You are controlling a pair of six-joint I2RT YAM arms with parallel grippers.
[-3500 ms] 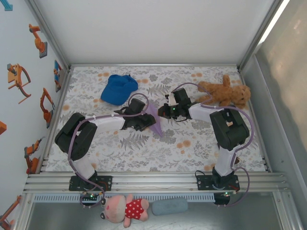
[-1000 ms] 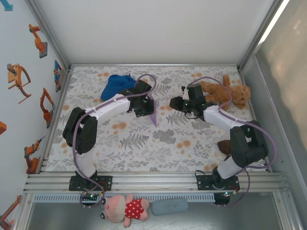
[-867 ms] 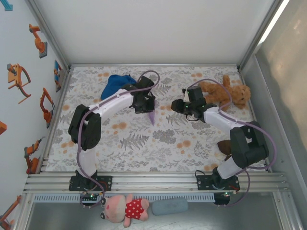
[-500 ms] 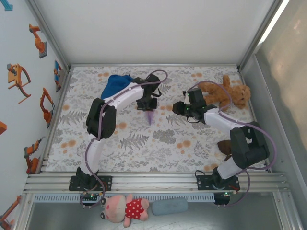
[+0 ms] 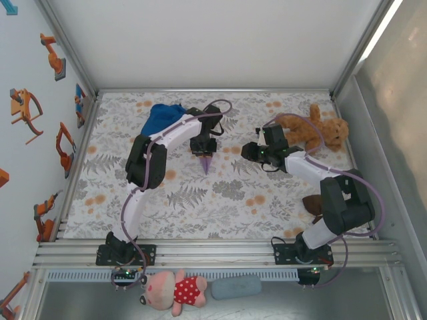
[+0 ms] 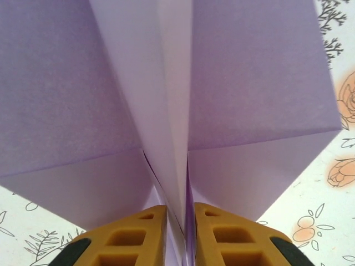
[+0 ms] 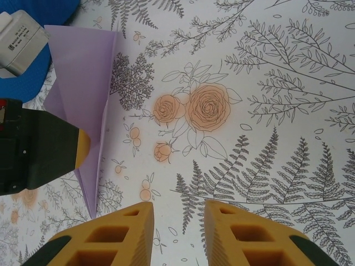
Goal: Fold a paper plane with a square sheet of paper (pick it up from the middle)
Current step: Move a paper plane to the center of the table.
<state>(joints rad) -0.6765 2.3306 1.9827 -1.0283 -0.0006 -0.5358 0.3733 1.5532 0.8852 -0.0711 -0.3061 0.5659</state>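
Note:
The lavender paper plane (image 5: 205, 162) is at the table's middle back, its point toward the near edge. In the left wrist view its wings (image 6: 249, 83) spread wide and its centre ridge runs down between my left gripper's (image 6: 180, 221) yellow fingers, which stand slightly apart with a narrow gap beside the ridge. From above, that left gripper (image 5: 203, 148) sits over the plane's tail. My right gripper (image 5: 248, 152) hovers to the plane's right, open and empty over the floral cloth (image 7: 266, 111); its wrist view shows the plane (image 7: 83, 66) at the left. No unfolded square sheet is in view.
A blue cap (image 5: 163, 115) lies at the back left, behind the left arm. A brown teddy bear (image 5: 313, 130) lies at the back right, close to the right arm. A pink pig toy (image 5: 172, 290) and a grey pad (image 5: 235, 287) rest on the front rail.
The left arm has stretched out and moved the plane a little toward the back, its point still toward the near edge. The left jaws have closed in. The right arm has drawn back to the right.

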